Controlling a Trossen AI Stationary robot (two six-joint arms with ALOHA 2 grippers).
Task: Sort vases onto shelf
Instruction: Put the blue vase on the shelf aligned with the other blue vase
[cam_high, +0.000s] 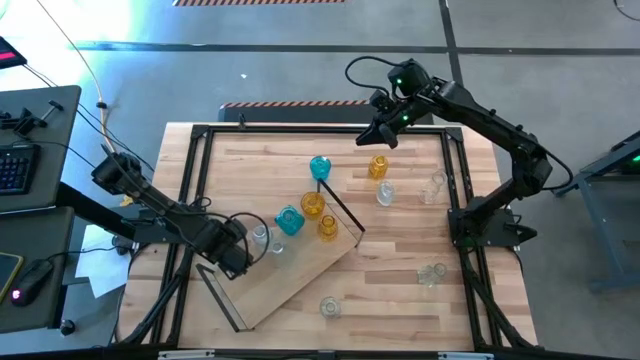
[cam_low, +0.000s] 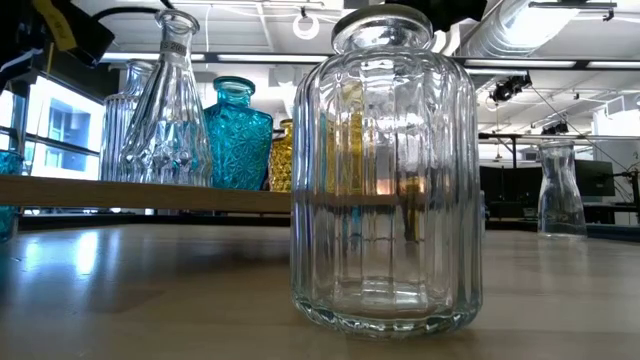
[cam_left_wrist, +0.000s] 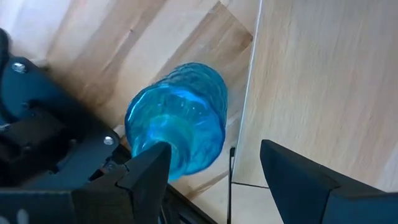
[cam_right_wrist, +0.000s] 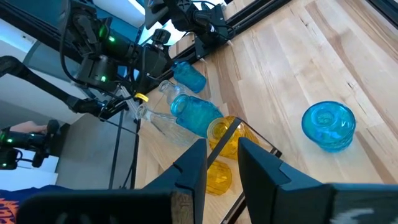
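Note:
The shelf (cam_high: 300, 270) lies slantwise on the table, its board (cam_left_wrist: 311, 74) pale in the left wrist view. A teal vase (cam_high: 289, 221), two amber vases (cam_high: 313, 205) and two clear vases (cam_high: 262, 238) stand on it. My left gripper (cam_left_wrist: 217, 165) is open and points down over a blue vase (cam_left_wrist: 180, 121) on the tabletop beside the shelf's edge. One fingertip (cam_left_wrist: 149, 163) shows in front of the vase's mouth. My right gripper (cam_high: 385, 135) hangs high over the table's far edge. Its fingers (cam_right_wrist: 222, 155) are a narrow gap apart, with nothing between them.
Loose on the table are a teal vase (cam_high: 320, 167), an amber vase (cam_high: 378, 166) and clear vases (cam_high: 385, 194) (cam_high: 433, 186) (cam_high: 432, 272). A ribbed clear vase (cam_low: 385, 170) stands near the front edge. A black frame (cam_high: 200, 135) borders the table.

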